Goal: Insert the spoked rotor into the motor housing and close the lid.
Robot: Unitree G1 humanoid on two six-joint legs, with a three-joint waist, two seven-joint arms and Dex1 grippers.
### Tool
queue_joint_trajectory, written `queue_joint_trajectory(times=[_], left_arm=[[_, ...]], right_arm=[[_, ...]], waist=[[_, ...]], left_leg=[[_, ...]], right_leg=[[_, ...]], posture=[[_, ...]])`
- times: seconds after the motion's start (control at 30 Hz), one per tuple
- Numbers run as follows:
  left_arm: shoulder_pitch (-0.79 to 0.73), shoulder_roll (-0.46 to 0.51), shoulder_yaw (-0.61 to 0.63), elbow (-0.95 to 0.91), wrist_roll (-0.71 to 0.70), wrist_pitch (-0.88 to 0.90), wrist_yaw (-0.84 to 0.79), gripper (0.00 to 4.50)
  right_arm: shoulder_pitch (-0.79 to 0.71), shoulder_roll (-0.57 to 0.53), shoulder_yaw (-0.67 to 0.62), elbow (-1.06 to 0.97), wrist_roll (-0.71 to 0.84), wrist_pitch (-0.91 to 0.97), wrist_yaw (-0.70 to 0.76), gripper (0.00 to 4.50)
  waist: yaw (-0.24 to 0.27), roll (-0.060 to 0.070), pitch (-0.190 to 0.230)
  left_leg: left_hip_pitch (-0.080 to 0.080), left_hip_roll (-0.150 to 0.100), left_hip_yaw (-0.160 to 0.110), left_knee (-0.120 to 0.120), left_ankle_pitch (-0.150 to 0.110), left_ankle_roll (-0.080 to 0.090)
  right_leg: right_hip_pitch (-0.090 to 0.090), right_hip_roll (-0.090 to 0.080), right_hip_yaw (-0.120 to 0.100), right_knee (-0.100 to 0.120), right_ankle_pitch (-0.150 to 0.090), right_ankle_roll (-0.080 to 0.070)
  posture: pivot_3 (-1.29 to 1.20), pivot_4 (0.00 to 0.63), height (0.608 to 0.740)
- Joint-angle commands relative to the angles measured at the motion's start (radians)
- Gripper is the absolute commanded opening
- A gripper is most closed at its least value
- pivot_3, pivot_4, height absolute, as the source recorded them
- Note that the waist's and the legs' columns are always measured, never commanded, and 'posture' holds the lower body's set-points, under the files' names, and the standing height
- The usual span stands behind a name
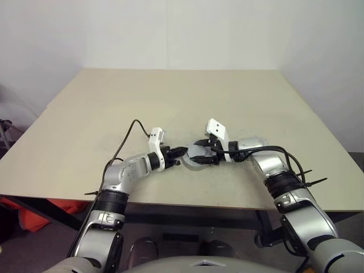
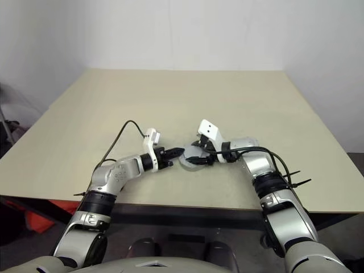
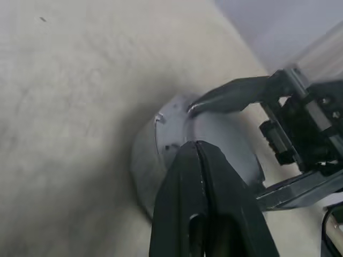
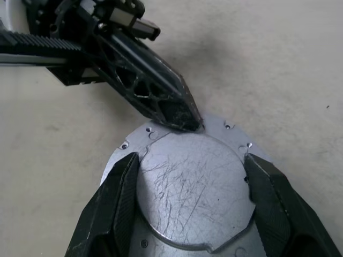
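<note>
A beige table (image 1: 114, 108) carries the round grey housing (image 4: 193, 187) near its front edge, between the two arms. The right gripper (image 4: 192, 201) has its fingers spread wide, one on each side of the housing's raised, scratched disc. The left gripper (image 4: 185, 120) has its fingers pressed together, and their tip touches the rim of that disc.

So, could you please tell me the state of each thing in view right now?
Round grey scratched metal housing: flat on the table, held on both sides.
Right gripper: fingers on either side of the housing's raised centre.
Left gripper: shut, tip at the housing's raised edge.
</note>
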Motion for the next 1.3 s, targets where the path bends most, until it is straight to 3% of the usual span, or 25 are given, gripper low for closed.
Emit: queue_joint_trajectory(times=[0.03,0.2,0.3,0.37,0.6,0.8,1.3], left_arm=[[-0.013,0.014,-0.016,0.019,0.035,0.041,0.03,0.02],[-0.01,0.023,-0.013,0.013,0.032,0.072,0.03,0.02],[-0.002,0.025,-0.006,0.0,0.026,0.077,0.029,0.0],[0.003,0.026,-0.001,-0.01,0.019,0.085,0.026,0.0],[0.004,0.023,0.002,-0.027,0.005,0.101,0.018,0.0],[-0.005,0.02,-0.002,-0.022,-0.001,0.099,0.01,0.0],[-0.012,0.002,-0.004,-0.033,-0.014,0.094,-0.036,0.0]], right_arm=[[0.026,-0.023,0.013,0.064,-0.067,0.025,-0.054,3.02],[0.021,-0.022,0.01,0.047,-0.037,0.059,-0.01,3.02],[0.021,-0.023,0.01,0.041,-0.04,0.054,-0.007,4.09],[0.023,-0.018,-0.008,0.01,-0.031,0.032,-0.027,4.47],[0.025,-0.021,-0.092,-0.181,0.088,0.162,-0.006,4.47],[0.026,-0.043,-0.177,-0.333,0.21,0.336,-0.002,4.47],[0.033,-0.063,-0.212,-0.36,0.244,0.435,-0.068,4.47]], waist=[[-0.002,0.0,0.0],[-0.007,0.001,0.0],[-0.009,0.001,0.0],[-0.012,0.001,0.0],[-0.008,0.001,0.0],[0.01,0.001,0.0],[0.026,0.001,0.001]], left_leg=[[0.0,0.0,0.0,0.0,0.0,0.0],[0.0,0.001,-0.001,-0.001,-0.001,0.001],[0.0,0.0,-0.001,-0.004,-0.001,0.002],[0.0,0.0,-0.001,-0.005,-0.001,0.002],[-0.01,-0.001,0.0,-0.017,0.0,0.0],[-0.031,-0.005,0.001,-0.015,0.003,0.005],[-0.026,-0.006,0.003,-0.013,0.003,-0.002]], right_leg=[[0.0,0.0,-0.001,-0.001,0.0,0.001],[0.004,0.0,-0.004,-0.009,-0.001,0.002],[0.006,-0.001,-0.006,-0.014,-0.002,0.004],[0.006,-0.001,-0.006,-0.014,-0.002,0.004],[-0.006,-0.001,-0.001,-0.01,-0.002,0.003],[-0.036,-0.001,0.005,0.009,-0.002,-0.009],[-0.035,-0.001,0.013,0.023,-0.011,-0.007]], posture=[[0.0,0.0,0.74],[0.0,0.0,0.74],[0.0,0.0,0.74],[0.0,0.0,0.74],[0.0,0.0,0.74],[0.0,0.0,0.74],[0.0,0.0,0.74]])
